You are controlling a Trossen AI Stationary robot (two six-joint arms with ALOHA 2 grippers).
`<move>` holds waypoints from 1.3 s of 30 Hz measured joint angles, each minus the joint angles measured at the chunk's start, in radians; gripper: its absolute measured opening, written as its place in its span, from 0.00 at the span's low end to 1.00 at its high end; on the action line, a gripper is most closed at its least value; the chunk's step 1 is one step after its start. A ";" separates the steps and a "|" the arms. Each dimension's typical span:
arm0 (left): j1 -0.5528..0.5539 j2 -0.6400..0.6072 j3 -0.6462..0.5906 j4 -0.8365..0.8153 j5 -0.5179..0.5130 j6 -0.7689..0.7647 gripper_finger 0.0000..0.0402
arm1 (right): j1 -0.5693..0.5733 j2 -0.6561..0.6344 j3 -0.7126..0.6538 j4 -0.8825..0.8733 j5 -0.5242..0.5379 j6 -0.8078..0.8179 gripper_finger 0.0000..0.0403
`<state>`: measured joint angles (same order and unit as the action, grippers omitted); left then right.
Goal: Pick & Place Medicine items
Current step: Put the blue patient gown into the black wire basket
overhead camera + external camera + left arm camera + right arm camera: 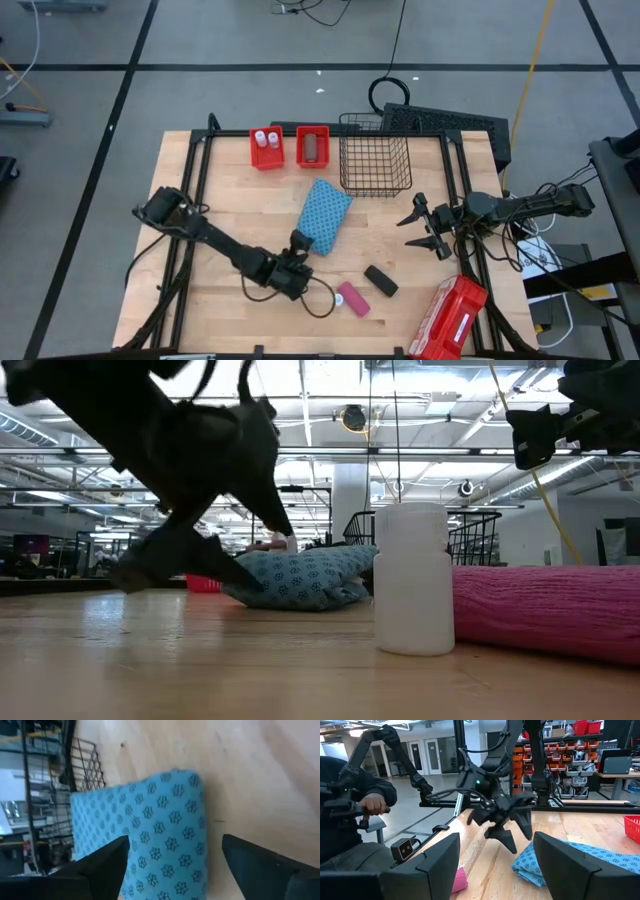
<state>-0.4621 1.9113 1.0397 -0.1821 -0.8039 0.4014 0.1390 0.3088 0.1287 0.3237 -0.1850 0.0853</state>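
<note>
Two white-capped vials [266, 139] and a brown box [312, 146] already sit in red bins at the tabletop's [230, 215] far edge. The pink tube [352, 298] and black box [380, 280] lie loose near the front, so the task looks about half done. The left hand [299, 243] hangs released, empty, beside the blue cloth [325, 214]; the right hand [428, 228] waits spread, empty, below the wire basket [375, 155].

This is looking like a big robot lab or workshop. Long lights [90, 452] are shining on a high ceiling, shelves of red bins [582, 727] are standing behind, and a person [350, 815] is sitting nearby.
</note>
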 joint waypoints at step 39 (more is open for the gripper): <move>0.333 -0.001 -0.020 -0.032 0.510 -0.171 0.27 | 0.000 0.000 0.000 0.000 0.000 0.000 0.60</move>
<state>-0.1287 1.9106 1.0199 -0.2140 -0.2940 0.2309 0.1390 0.3090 0.1287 0.3237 -0.1852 0.0853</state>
